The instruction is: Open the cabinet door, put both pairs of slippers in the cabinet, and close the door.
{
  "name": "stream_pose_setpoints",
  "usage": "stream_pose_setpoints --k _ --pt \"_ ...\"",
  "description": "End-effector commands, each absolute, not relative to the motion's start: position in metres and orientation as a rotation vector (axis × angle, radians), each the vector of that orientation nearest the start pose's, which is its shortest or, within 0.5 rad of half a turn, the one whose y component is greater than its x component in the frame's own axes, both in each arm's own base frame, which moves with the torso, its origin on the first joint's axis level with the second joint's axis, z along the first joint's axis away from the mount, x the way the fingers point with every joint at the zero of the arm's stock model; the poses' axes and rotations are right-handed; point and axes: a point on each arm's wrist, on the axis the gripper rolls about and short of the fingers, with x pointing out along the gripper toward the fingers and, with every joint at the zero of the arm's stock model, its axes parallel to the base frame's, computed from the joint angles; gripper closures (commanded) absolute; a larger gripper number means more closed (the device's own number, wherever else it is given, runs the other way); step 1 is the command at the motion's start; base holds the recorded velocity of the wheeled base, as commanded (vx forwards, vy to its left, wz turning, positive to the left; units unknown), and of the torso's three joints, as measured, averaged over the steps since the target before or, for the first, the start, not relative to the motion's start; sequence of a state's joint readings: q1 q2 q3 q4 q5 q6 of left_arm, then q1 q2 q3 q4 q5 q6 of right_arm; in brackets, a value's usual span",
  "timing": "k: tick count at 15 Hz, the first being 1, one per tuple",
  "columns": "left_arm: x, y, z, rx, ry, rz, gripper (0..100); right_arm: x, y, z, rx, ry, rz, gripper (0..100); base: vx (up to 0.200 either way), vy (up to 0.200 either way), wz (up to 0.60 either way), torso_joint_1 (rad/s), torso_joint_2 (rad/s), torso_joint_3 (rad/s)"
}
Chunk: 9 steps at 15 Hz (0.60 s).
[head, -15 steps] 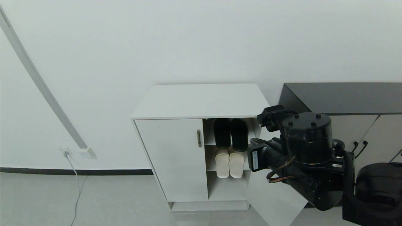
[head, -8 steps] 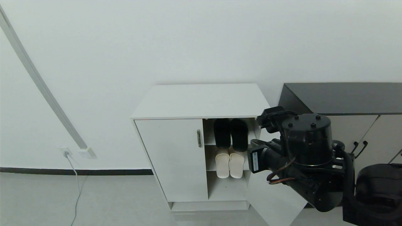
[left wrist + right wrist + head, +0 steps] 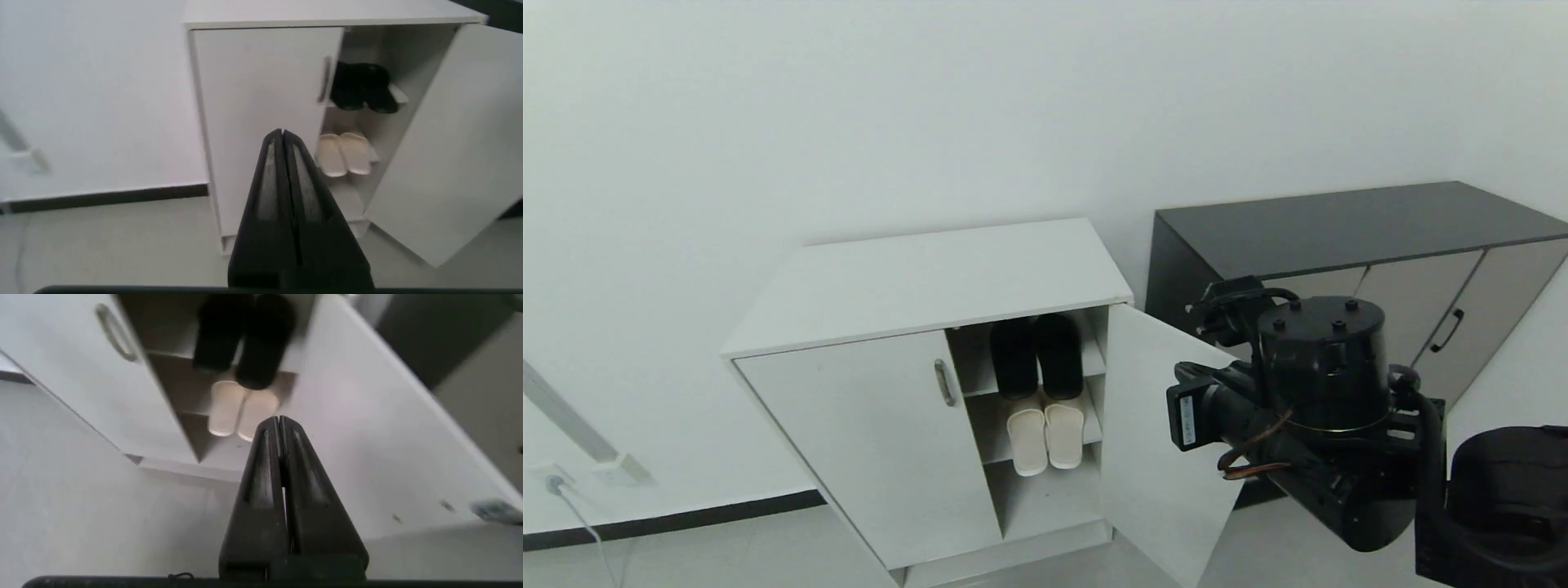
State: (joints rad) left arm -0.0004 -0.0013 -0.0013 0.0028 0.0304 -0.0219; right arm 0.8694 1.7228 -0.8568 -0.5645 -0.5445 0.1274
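Observation:
The white cabinet (image 3: 931,278) stands against the wall with its left door (image 3: 874,441) closed and its right door (image 3: 1152,441) swung open. A black pair of slippers (image 3: 1037,355) lies on the upper shelf and a white pair (image 3: 1045,437) on the shelf below. My right arm (image 3: 1307,408) hangs in front of the open door's inner side. My right gripper (image 3: 279,421) is shut and empty, facing the white slippers (image 3: 241,412) and the door (image 3: 384,433). My left gripper (image 3: 282,135) is shut and empty, some way back from the cabinet's closed door (image 3: 253,122).
A dark sideboard (image 3: 1339,220) with pale doors stands right of the cabinet, close behind the open door. A wall socket with a cable (image 3: 556,483) sits low on the left. Bare grey floor (image 3: 727,547) lies before the cabinet.
The whole head view has shifted, so the camera has moved: cabinet and sideboard now sit further left and look turned. Both slipper pairs stay on their shelves.

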Motion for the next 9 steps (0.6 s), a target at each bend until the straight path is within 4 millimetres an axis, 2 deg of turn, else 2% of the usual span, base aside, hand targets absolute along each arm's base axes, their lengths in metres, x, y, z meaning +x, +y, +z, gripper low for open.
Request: stream_pose_setpoints --k 1,4,9 --pt "-0.0229 0.0007 0.0757 -0.023 0.000 0.031 100 0.2093 0.2292 0.1827 -0.069 0.244 0.306 100 0.000 0.000 0.00 0.000 0.00 0.000" --pt "-0.0229 0.0007 0.0757 -0.023 0.000 0.031 100 0.2112 0.2278 0.1800 -0.086 0.231 0.303 100 0.000 0.000 0.00 0.000 0.00 0.000" --pt "-0.0229 0.0007 0.0757 -0.023 0.000 0.031 100 0.2135 0.2253 0.1798 -0.087 0.226 0.293 100 -0.200 0.000 0.00 0.000 0.00 0.002"
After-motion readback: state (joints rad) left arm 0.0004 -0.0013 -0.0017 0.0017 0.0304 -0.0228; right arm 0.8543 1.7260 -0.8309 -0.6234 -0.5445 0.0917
